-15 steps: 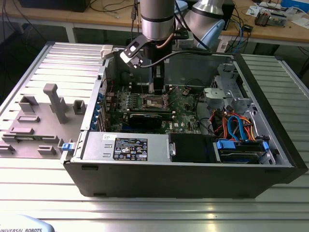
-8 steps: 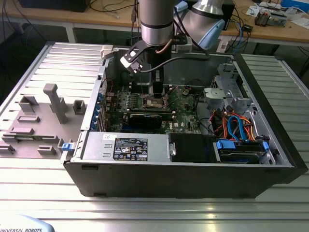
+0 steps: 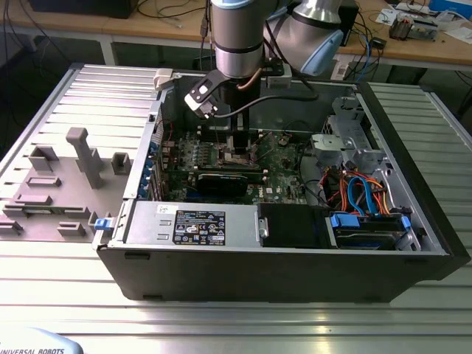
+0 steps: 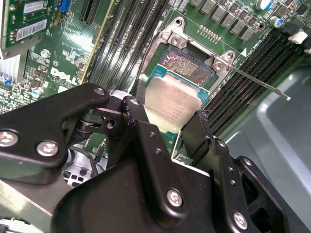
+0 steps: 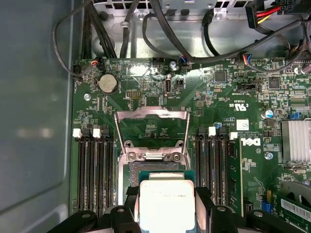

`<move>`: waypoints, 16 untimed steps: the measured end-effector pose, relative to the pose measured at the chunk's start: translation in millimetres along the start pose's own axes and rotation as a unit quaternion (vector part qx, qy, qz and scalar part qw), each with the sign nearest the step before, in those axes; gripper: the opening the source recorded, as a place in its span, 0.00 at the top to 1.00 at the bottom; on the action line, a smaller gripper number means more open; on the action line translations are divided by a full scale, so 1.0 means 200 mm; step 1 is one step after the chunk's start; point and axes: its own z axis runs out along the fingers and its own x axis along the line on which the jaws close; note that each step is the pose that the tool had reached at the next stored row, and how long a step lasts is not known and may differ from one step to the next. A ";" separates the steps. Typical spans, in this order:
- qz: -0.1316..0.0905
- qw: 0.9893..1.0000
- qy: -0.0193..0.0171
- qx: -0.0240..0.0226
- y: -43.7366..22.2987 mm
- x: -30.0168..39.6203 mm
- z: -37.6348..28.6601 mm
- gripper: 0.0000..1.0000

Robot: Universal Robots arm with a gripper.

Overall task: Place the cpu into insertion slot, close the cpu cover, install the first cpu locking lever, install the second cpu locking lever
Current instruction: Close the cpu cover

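Note:
My gripper is shut on the cpu, a flat square chip with a silvery top, black fingers pressing two opposite edges. In the second wrist view the cpu hangs tilted just above and partly over the insertion slot, whose pin field shows beyond the chip. The insertion slot is open. The cpu cover, a silver frame, is swung back and stands raised at a slant above the green board beyond the slot. A thin metal locking lever sticks out free beside the socket. In the exterior view the gripper reaches down into the open computer case.
Black memory slots flank the socket on both sides. A black card lies across the board near the gripper. Orange and blue cables and drive bays fill the exterior view's right. Grey fixtures stand outside the case.

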 end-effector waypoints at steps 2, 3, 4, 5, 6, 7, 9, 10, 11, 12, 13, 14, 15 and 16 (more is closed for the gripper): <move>0.000 1.000 0.000 0.000 0.000 0.000 0.001 0.46; 0.000 1.000 0.000 0.000 0.000 0.000 0.001 0.46; 0.000 1.000 0.000 0.000 0.000 0.000 0.001 0.46; 0.000 1.000 0.000 0.000 0.000 0.000 0.001 0.46; 0.000 1.000 0.000 0.000 0.000 0.000 0.001 0.46; 0.000 1.000 0.000 0.000 0.000 0.000 0.001 0.46; 0.000 1.000 0.000 0.000 0.000 0.000 0.001 0.46; 0.000 1.000 0.000 0.000 0.000 0.000 0.003 0.46; 0.000 1.000 0.000 0.000 -0.001 0.000 0.011 0.46; 0.000 1.000 0.000 0.000 -0.002 0.000 0.024 0.46; 0.000 1.000 0.000 -0.001 -0.004 0.002 0.038 0.46; 0.000 1.000 0.000 -0.001 -0.005 0.004 0.053 0.46; 0.000 1.000 0.000 -0.001 -0.006 0.006 0.068 0.46; 0.000 1.000 0.000 -0.001 -0.007 0.007 0.076 0.46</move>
